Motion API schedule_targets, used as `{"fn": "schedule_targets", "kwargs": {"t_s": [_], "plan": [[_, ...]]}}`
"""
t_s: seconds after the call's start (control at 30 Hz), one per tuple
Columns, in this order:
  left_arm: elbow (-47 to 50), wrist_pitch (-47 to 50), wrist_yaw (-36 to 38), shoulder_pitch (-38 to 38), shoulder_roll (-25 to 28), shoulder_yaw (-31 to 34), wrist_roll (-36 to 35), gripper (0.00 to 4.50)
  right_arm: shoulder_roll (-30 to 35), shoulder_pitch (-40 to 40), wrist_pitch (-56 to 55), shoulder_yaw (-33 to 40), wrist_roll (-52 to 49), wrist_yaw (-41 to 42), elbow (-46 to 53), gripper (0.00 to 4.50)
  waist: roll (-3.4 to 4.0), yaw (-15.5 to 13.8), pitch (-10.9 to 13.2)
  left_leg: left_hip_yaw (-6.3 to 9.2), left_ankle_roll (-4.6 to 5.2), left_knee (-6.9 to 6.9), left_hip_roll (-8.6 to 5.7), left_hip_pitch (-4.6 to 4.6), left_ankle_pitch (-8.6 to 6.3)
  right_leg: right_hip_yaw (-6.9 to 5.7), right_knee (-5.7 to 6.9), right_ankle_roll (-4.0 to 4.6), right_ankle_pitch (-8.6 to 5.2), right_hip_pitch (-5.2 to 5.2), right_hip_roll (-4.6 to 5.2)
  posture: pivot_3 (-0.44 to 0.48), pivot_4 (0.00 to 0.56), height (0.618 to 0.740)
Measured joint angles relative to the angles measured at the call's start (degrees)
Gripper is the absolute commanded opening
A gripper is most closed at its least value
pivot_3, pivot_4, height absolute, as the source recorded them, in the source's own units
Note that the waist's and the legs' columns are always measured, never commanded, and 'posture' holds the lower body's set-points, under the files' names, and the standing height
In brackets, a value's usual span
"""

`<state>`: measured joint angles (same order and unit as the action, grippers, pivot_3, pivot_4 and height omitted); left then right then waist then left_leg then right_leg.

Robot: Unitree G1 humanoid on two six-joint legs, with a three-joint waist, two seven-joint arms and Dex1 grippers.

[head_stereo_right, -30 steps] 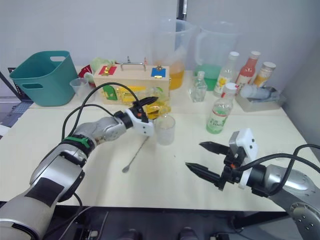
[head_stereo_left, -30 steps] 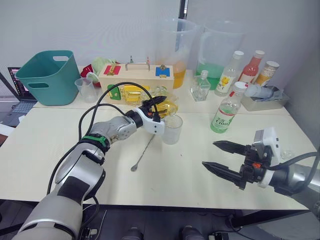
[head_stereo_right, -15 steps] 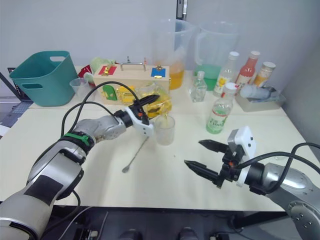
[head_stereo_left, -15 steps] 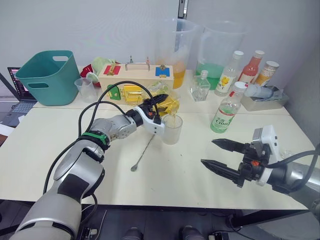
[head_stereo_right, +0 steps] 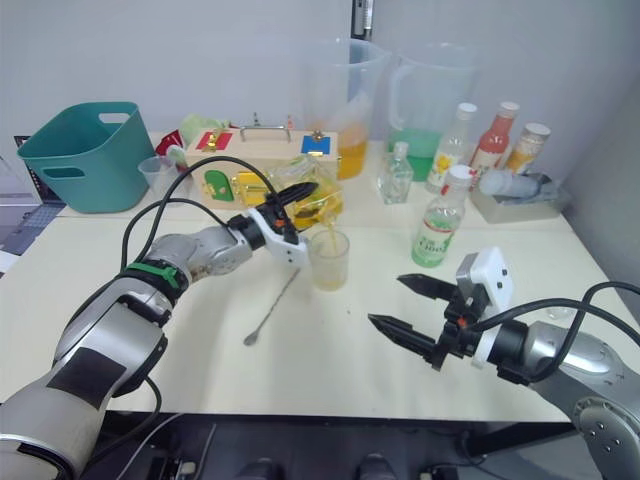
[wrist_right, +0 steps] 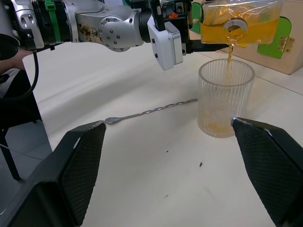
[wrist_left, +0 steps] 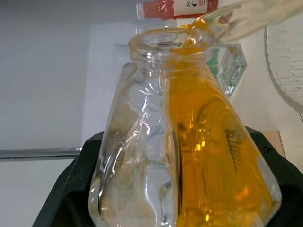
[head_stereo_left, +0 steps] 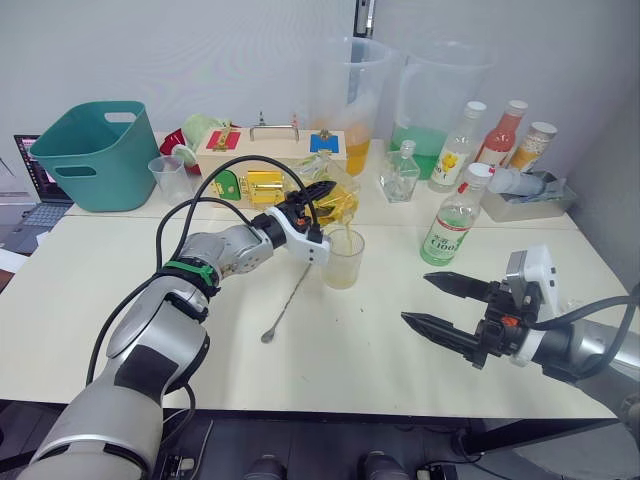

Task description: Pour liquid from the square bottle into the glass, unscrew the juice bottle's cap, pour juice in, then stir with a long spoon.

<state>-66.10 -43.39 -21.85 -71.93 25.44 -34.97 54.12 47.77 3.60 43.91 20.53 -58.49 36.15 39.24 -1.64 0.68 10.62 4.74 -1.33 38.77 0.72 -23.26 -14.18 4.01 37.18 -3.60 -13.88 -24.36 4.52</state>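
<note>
Right wrist view puts us in step one: our left pincer (head_stereo_right: 290, 205) tips the square bottle (wrist_right: 241, 21), amber streaming into the glass (wrist_right: 223, 104) mid-desk, while our right pincer (head_stereo_right: 415, 312), wide, waits; juice bottle (head_stereo_left: 455, 217) capped, long spoon (head_stereo_left: 288, 300) untouched.

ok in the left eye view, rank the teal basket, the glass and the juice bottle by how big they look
1. teal basket, clearly largest.
2. juice bottle, taller and slimmer than the glass.
3. glass, smallest, though it stands a little nearer the camera.

A teal basket (head_stereo_left: 88, 152) sits left of a wooden box (head_stereo_left: 270, 150), with two pitchers (head_stereo_left: 352, 92) behind.
</note>
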Motion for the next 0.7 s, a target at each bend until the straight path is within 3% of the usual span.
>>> {"fn": "schedule_targets", "kwargs": {"t_s": [0.57,0.7], "plan": [[0.8,-1.1,24.9,3.6,-2.9,13.8,-24.1,2.81,0.9,3.1,0.0,-1.8,0.0,1.2,-1.7,4.5,0.0,0.1,0.0,0.0,0.0,0.05,0.0,0.0,0.0,0.0,0.04,0.0,0.01,0.0,0.01,0.0,0.15,0.74],[5.3,7.7,35.6,5.7,-4.9,20.6,-35.2,2.81,1.5,5.6,0.0,-2.7,0.0,2.7,-3.3,4.5,0.01,0.2,0.0,0.0,0.0,0.09,0.0,0.01,0.0,0.0,0.07,-0.01,0.01,0.0,0.0,0.0,0.15,0.74]]}}
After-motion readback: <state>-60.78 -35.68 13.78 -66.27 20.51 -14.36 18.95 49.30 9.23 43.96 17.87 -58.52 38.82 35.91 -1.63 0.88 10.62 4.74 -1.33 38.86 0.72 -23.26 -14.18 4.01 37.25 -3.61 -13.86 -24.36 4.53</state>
